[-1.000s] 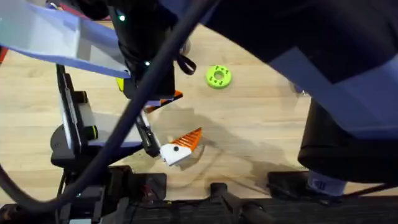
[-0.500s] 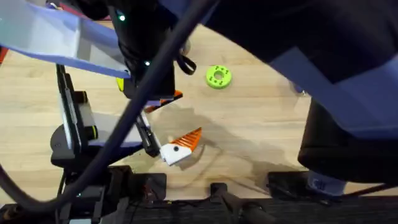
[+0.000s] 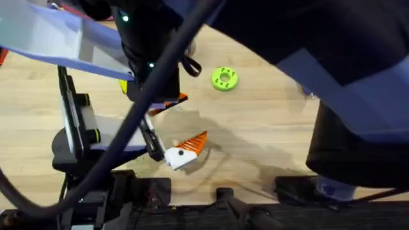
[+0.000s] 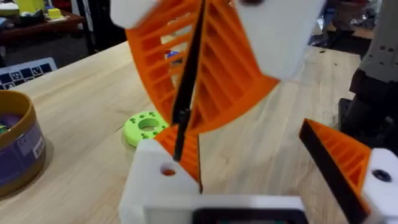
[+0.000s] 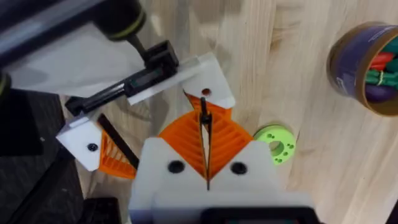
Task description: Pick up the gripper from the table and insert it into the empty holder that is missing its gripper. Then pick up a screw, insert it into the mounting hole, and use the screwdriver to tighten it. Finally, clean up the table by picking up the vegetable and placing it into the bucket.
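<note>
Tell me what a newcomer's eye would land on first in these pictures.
First, the right end effector: its orange ribbed pads are pressed together around a thin dark bit, its tip at a hole in a white holder. Then the lime-green disc alone on the wooden table. Last, the brown-gold bucket with its purple band, beyond the disc.

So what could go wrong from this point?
The right gripper pinches a thin black rod whose tip sits just beside the hole in the white base, not clearly in it. Pressing down could make it skate off. The pads grip only a narrow shaft, so it may pivot.
</note>
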